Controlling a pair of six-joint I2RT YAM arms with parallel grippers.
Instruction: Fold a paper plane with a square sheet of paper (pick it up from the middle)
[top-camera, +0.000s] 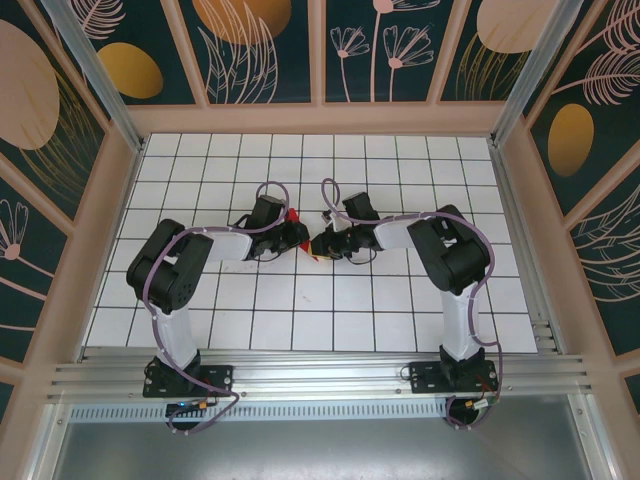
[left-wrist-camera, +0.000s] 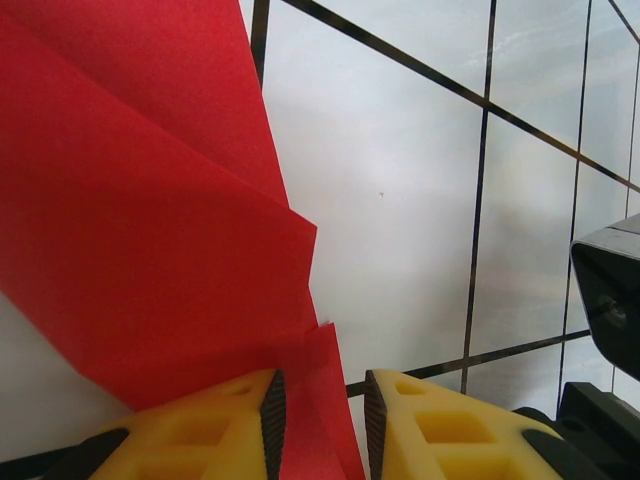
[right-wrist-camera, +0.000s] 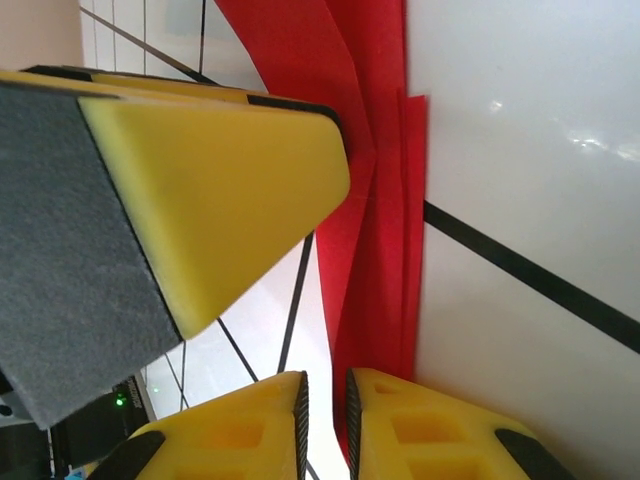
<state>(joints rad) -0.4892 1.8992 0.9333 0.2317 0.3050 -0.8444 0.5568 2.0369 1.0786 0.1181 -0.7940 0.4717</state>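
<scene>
With the left hand (left-wrist-camera: 318, 390) barely open around a flap of the folded red paper (left-wrist-camera: 150, 250), and the right hand (right-wrist-camera: 326, 385) a slit apart at its edge, grip impossible to tell, mid-counter (left-wrist-camera: 400, 200): press layers flat, align edges, then crease slowly.

The top external camera looks steeply down from above and behind the arm bases, taking in the whole white-tiled table (top-camera: 300, 310). Both wrist cameras sit very close to the tiles, facing each other across the middle. All three views share the folded red paper (left-wrist-camera: 150, 220) there.
</scene>
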